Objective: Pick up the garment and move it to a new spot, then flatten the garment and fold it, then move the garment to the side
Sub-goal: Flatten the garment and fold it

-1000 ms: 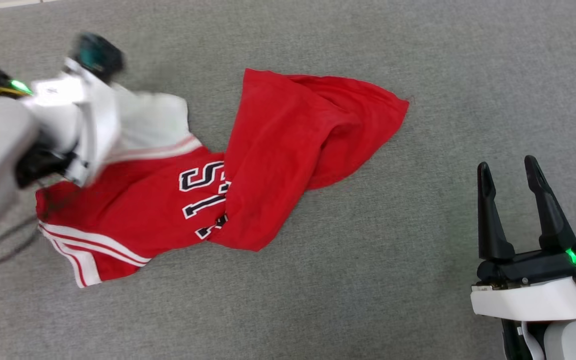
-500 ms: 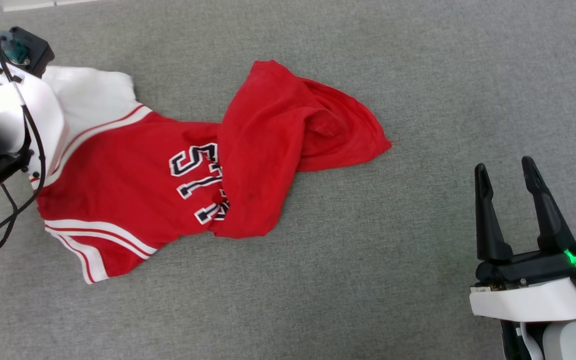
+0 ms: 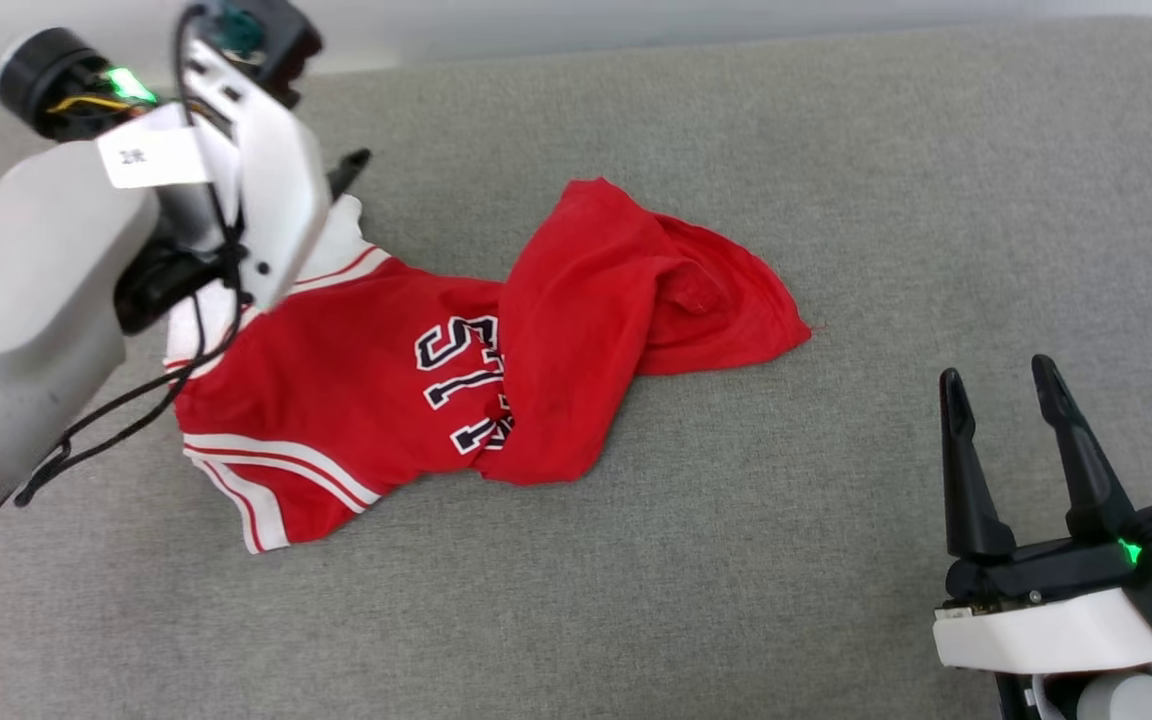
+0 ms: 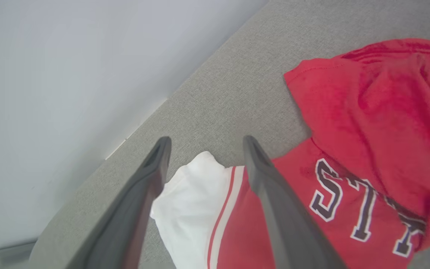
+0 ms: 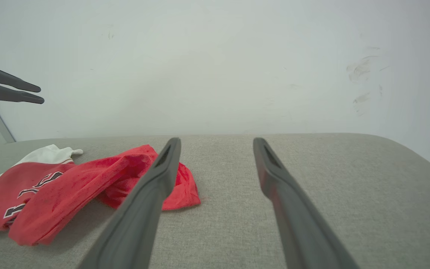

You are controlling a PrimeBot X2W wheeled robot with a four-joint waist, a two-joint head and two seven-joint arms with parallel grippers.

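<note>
Change: left end effector (image 4: 206, 139) is opening, its fingers now spreading apart above the white sleeve (image 4: 189, 209) after being clenched a moment ago.
Garment: red jersey T-shirt (image 3: 356, 370) is lying crumpled on the grey bench (image 3: 736, 560), its red half folding over the lettering (image 3: 456, 380).
Right end effector (image 3: 996, 370): hovering released, well apart from the shirt.

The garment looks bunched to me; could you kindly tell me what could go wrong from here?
1. The garment has its plain red part flopped over the lettering; flattening may press that fold in.
2. The left claw stands open over the white sleeve; a grab there would likely lift the sleeve alone, leaving the rest dragging.
3. The black cable hanging off the left arm might snag the striped edge.
</note>
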